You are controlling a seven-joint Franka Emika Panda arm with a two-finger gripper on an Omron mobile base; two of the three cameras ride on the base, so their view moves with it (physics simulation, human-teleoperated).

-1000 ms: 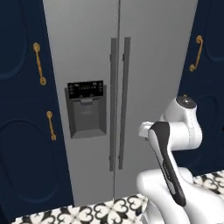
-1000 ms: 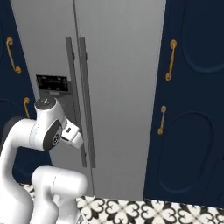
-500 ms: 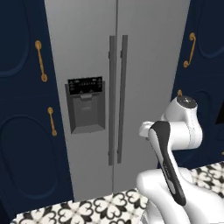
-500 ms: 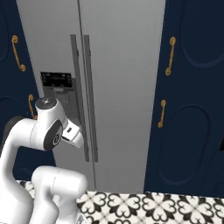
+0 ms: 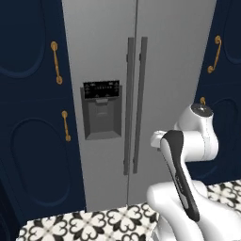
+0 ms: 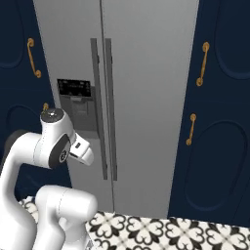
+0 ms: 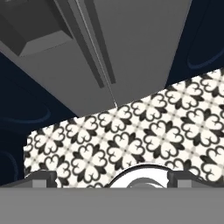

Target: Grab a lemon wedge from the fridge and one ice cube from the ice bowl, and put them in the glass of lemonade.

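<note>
Grey steel was the main thing in the left base view: the fridge (image 5: 141,70) stood tall and shut, straight ahead of the robot, with its two long dark handles (image 5: 135,106) running up and down side by side in the middle. The dark dispenser panel (image 5: 101,110) sat on the left door, and navy cabinets (image 5: 30,117) with gold handles (image 5: 56,62) stood on both sides. The white arm (image 5: 188,155) was folded up low at the right, in front of the right door and apart from the handles. In the right base view the fridge (image 6: 146,97) looked the same, shut, with its handles (image 6: 104,107) just past the arm's bent elbow (image 6: 56,141), up and away from the black and white tiled floor (image 6: 161,229). There looked to be open room in front of the doors, but the cabinets were close at each side, so a swinging door might have little space. In the hand view the pincer (image 7: 109,183) pointed down at the tiled floor (image 7: 131,135), with its two dark tips (image 7: 41,178) spread wide apart and nothing between them. The bottom of the fridge (image 7: 131,48) and the low ends of its handles lay toward the top of that view, away from the tips. The lemon wedge was most likely still inside the shut fridge, so the pincer would need to lift and turn toward a handle, gripping across its long upright bar.
</note>
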